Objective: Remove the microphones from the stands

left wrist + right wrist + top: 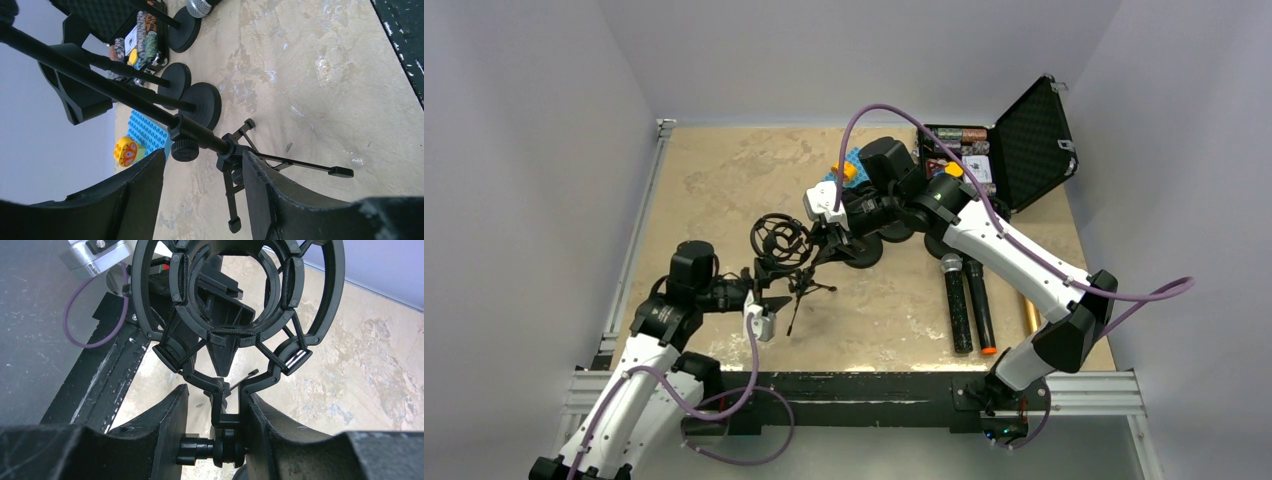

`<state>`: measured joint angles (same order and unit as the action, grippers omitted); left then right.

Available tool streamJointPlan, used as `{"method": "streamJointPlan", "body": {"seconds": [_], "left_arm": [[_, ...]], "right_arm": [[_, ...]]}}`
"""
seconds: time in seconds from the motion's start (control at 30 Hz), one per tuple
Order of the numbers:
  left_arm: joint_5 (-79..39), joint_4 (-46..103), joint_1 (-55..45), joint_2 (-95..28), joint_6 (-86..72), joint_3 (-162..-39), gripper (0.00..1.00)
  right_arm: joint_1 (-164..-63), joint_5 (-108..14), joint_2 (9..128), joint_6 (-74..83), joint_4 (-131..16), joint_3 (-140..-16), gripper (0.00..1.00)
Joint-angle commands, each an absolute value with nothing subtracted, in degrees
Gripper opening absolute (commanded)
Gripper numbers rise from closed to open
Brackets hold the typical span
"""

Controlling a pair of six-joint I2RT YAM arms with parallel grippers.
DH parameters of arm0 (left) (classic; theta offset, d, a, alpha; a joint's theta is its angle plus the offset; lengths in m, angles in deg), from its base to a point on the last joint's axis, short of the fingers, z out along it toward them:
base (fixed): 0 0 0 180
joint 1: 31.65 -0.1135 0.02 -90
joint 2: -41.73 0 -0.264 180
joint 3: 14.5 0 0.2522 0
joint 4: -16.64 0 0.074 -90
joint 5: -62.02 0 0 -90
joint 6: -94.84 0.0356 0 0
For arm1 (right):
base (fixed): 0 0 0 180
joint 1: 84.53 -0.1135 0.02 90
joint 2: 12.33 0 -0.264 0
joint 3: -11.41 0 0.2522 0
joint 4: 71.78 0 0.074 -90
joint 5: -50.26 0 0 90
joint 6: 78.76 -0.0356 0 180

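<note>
Overall, the tabletop [724,180] is closed in by walls [524,150] on the left, back and right. Open surface is seen along its left side and at the back left. The back-right corner is taken up by an open black case [1029,145] with its lid raised. The right arm [1014,250] is stretched from the near right toward the middle, across the ground in front of the case.

The tripod stand [197,135] is set near the middle, with the ring mount [226,405] carried at its top. Just behind it, round-footed stands [200,100] are crowded close to the tripod legs. On the right, well apart from the tripod stand, two microphones are laid side by side on the tabletop just beside the right arm: the grey-headed microphone [957,305] and the orange-tipped microphone [981,310]. A brass tube [1029,315] is seen beyond them, near the right edge. A blue studded plate [145,132] and a yellow block [126,150] are placed toward the back.

The left tool [204,154] is held with its jaws partly apart, the stand's collar seen between the fingertips. Contact cannot be told. The right tool [217,392] is closed on the stem of the ring mount, which is pinched with its knob between the fingers.
</note>
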<state>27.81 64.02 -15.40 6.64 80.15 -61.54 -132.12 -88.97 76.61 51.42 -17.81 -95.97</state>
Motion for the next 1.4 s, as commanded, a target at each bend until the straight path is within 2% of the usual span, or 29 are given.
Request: {"method": "streamJointPlan", "body": {"seconds": [0.0,0.27,0.87,1.1,1.27,1.37], "left_arm": [[30.4,61.4,-14.1,4.5,83.3,-63.3,0.62],[27.2,55.5,-12.3,-0.8,80.8,-62.4,0.61],[20.5,66.7,-12.3,5.5,83.7,-54.6,0.57],[17.4,59.0,-12.3,9.7,68.1,-58.6,0.57],[21.0,54.5,-12.3,12.0,69.8,-60.7,0.63],[22.8,56.8,-12.1,8.7,74.0,-63.3,0.6]], "right_arm": [[-132.0,-91.0,76.2,50.9,-19.6,-98.3,0.03],[-131.9,-90.6,76.3,51.0,-19.5,-98.1,0.03],[-131.9,-89.8,76.5,51.7,-19.5,-97.8,0.02],[-132.0,-89.7,76.2,51.9,-19.3,-97.6,0.02],[-131.9,-89.6,76.0,51.7,-19.6,-97.2,0.02],[-131.9,-89.4,76.1,51.6,-20.0,-97.3,0.02]]}}
